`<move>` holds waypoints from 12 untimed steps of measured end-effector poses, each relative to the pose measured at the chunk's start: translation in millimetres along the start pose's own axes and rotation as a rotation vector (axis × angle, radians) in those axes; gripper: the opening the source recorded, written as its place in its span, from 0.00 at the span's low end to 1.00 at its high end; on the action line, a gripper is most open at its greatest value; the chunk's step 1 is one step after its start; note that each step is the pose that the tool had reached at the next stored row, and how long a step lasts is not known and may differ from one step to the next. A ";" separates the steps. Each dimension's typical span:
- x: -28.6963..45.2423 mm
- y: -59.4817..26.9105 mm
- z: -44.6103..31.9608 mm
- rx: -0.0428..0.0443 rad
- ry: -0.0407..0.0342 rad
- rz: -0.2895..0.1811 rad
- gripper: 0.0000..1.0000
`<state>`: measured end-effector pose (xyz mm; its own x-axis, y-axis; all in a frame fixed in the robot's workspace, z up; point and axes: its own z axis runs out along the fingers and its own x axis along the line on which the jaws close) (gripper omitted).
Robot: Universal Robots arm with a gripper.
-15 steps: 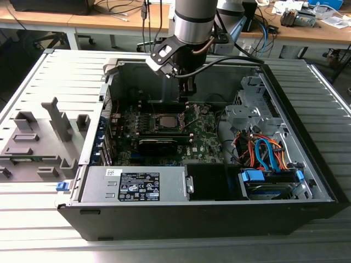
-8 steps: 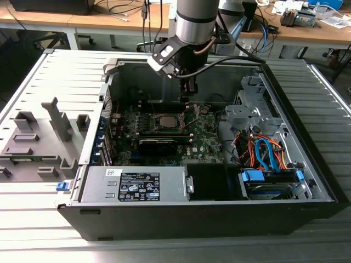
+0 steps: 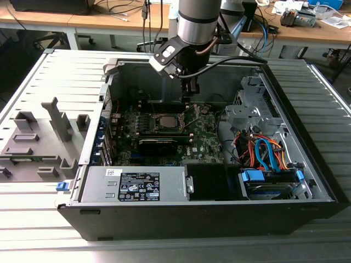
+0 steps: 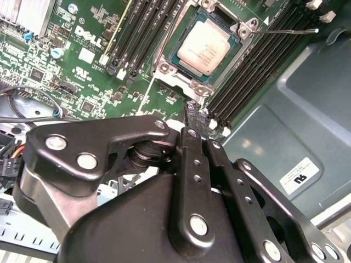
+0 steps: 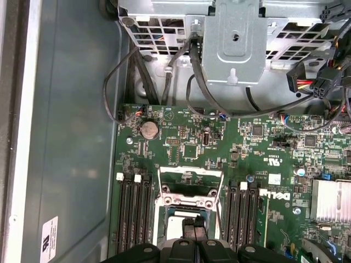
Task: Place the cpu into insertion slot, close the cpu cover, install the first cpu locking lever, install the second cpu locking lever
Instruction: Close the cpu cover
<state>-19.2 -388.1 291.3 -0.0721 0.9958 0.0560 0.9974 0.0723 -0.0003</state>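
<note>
With the cpu (image 4: 204, 48) seated, the pincer (image 4: 193, 112) — fingers together, empty — hovers beside the raised cpu cover (image 5: 190, 170), which apparently needs pushing down flat.

cpu (image 4: 204, 48): metal top is looking dull, matt silver-grey.
cpu cover (image 5: 190, 171): thin bare metal is shining silvery.
gripper (image 4: 193, 114): black metal links are showing a smooth, faintly glossy finish.
motherboard (image 5: 181, 137): green board is gleaming, lacquered.
case wall (image 5: 71, 137): painted grey metal is looking matt.
surface (image 3: 33, 82): grey ribbed slats are looking matt.
</note>
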 end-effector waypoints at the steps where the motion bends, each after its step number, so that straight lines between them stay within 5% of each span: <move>1: 0.0 0.4 0.0 0.0000 0.0000 0.000 0.11; 12: -0.3 4.6 0.5 0.0001 0.0000 0.000 0.11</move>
<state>-14.6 -388.1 290.7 -0.0722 0.9958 0.0560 0.9974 0.0723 -0.0003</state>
